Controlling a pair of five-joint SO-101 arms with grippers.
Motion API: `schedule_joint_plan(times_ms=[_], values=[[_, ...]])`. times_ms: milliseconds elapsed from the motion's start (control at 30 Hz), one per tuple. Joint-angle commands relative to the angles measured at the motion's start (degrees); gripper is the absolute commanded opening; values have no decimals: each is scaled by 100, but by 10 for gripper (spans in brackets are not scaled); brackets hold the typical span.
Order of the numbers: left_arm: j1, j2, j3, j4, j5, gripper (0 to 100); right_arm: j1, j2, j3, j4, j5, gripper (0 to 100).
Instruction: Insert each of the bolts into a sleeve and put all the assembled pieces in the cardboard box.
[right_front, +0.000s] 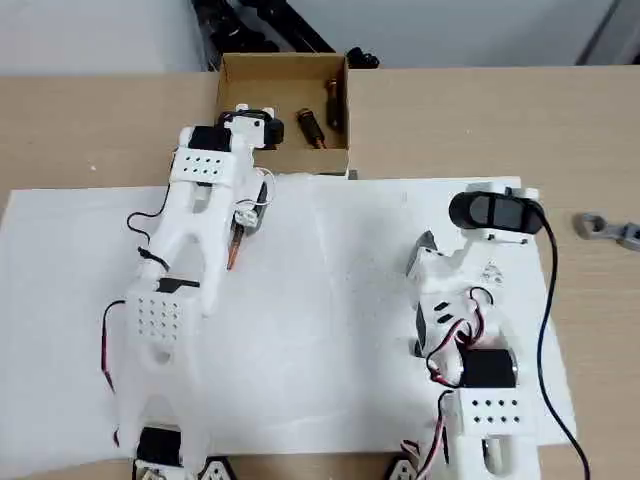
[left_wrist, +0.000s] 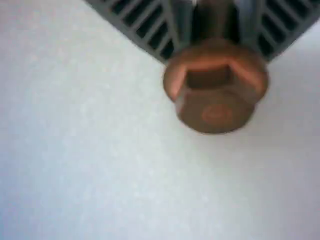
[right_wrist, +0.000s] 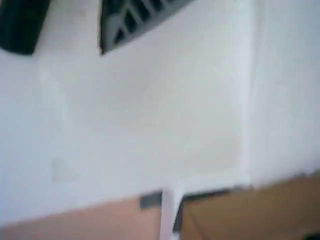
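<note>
One bolt (left_wrist: 215, 97) sits clamped in the closed left gripper (right_front: 240, 228) at ten o'clock on the paper (right_front: 330, 330), short of the cardboard box (right_front: 270, 95) at twelve, so a slip could drop it outside; the opening of the right gripper (right_front: 425, 255) I cannot tell.

Fixed overhead camera looks straight down on the table (right_front: 600, 120), my two arms standing at its near edge. My left wrist camera rides very close behind my left gripper (right_front: 242, 228), facing down at the white sheet (left_wrist: 75, 165) — the bolt (left_wrist: 215, 95) clamped there shows in both views. My right wrist camera faces the sheet's edge ahead of my right gripper (right_front: 425, 255) — table and the cardboard box beyond.
</note>
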Motion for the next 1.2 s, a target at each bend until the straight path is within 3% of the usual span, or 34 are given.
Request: schedule_joint_plan(times_ms=[0,133,400,767,1167], values=[[-62,88,-558,273,9,6,-303,-40,-580,418,-62,213],[-62,44,-1095,387,18,6,-391,-31,-1152,796,-62,213],[-53,-958,-840,378,26,6,-365,602,-2040,1613,-264,213],[-53,-2356,-66,378,18,6,-356,3670,-4844,2958,-1037,213],[-53,-4070,936,378,-18,6,189,6273,-7473,5244,-1020,214]])
